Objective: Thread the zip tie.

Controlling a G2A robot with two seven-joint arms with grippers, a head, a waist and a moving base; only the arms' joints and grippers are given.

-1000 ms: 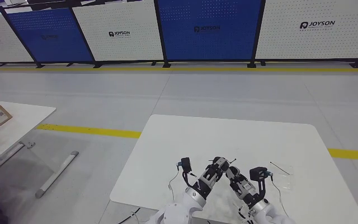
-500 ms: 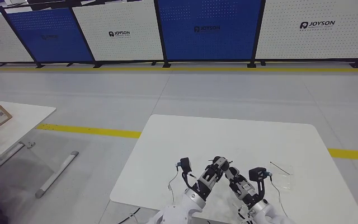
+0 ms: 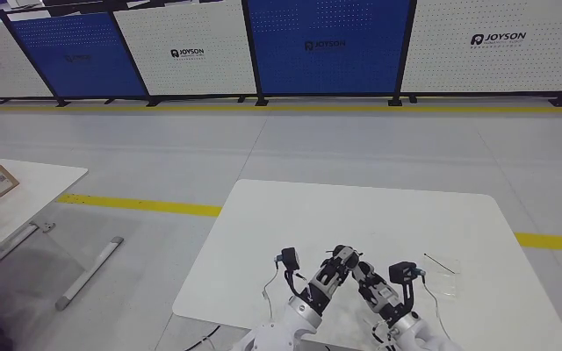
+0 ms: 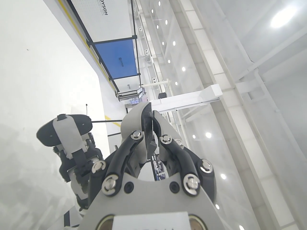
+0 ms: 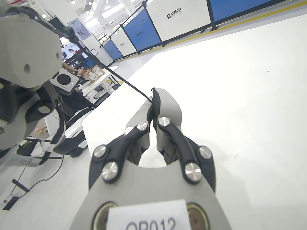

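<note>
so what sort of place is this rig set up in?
Looks like a factory hall or industrial test floor, probably. Cues: a row of blue and white perforated partition panels, a yellow line painted on the grey floor, and a high white-beamed ceiling with rows of round lights.

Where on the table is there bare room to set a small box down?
The table is bare across its whole far half and along its left side. It is crowded at the near edge: the left gripper and right gripper hold the zip tie there, and a spare tie and clear bag lie to their right.
</note>
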